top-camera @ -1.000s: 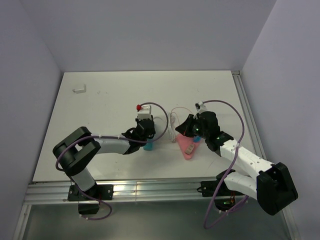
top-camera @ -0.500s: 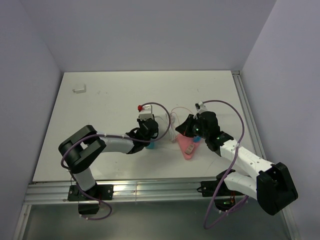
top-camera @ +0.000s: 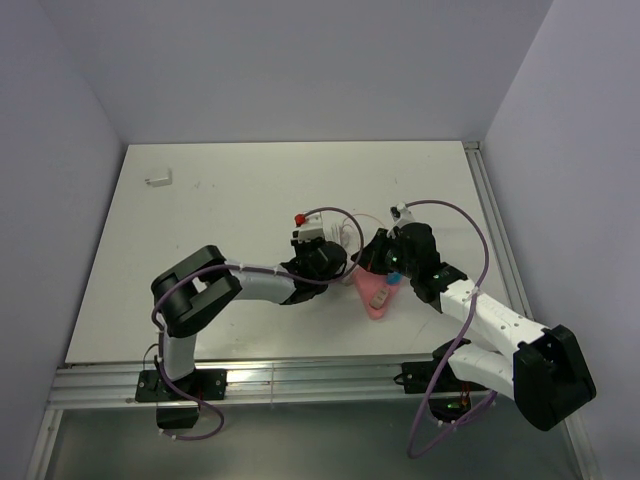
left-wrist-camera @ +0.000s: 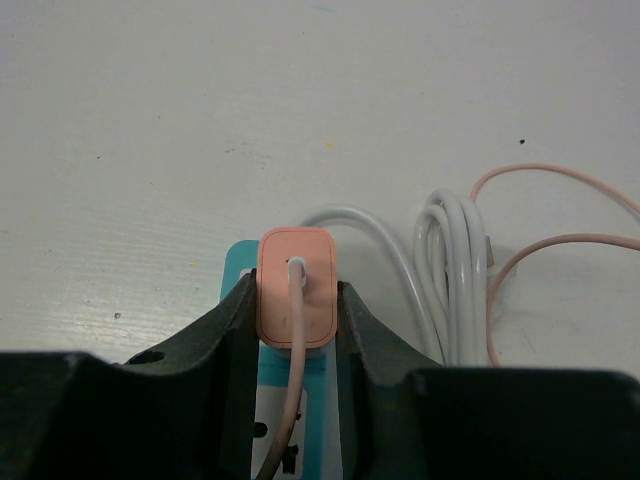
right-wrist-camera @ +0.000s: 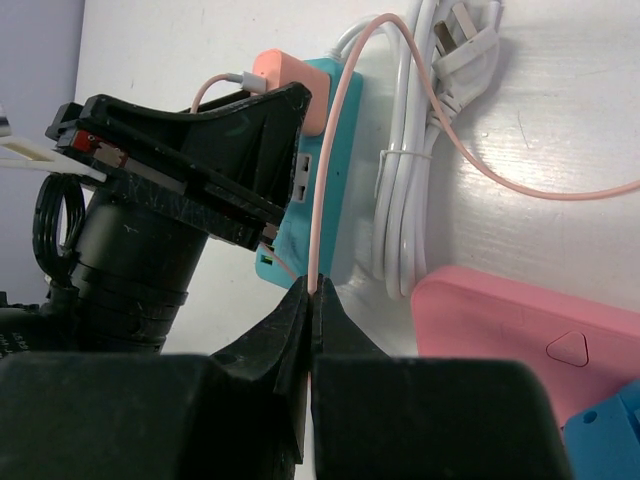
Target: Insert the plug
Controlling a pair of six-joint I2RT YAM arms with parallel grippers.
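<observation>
In the left wrist view a salmon plug stands on the far end of a teal power strip. My left gripper is shut on the plug, one finger on each side. How deep its pins sit is hidden. A thin pink cable runs from the plug's top. My right gripper is shut on that pink cable, just short of the strip. The plug shows beyond my left gripper's black fingers. From above, the left gripper and right gripper are close together.
The strip's bundled white cord lies just right of the strip. A pink wedge-shaped object rests beneath the right wrist. A small white piece lies at the table's far left. A metal rail edges the table's right side.
The left gripper has swung slightly to the right and down, still holding the plug. The right arm has held still.
</observation>
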